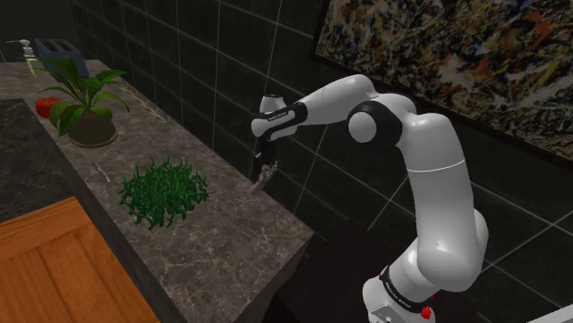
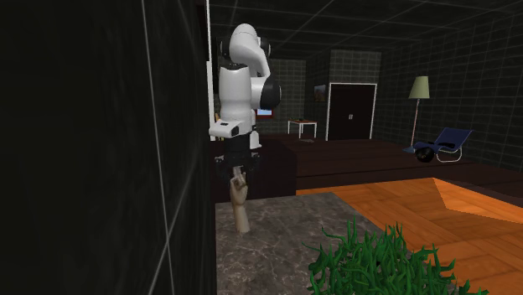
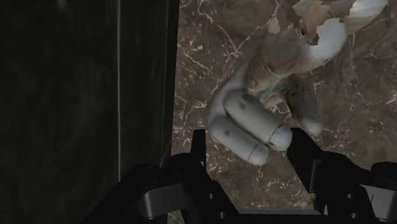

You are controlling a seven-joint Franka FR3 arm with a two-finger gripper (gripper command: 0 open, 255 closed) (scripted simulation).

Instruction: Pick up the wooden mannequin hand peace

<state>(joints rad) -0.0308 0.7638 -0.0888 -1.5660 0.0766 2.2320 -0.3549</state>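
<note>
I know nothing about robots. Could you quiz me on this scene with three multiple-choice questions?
1. The mannequin hand stands: A by the dark tiled wall; B on the orange wood; C in a pot.
2. Plants on the counter: A one; B two; C four.
3. The gripper has its fingers: A meeting; B apart around the hand; C holding a leaf.
Answers: A, the wall is right beside it. B, a bushy plant and a potted plant. B, the hand sits between them.
</note>
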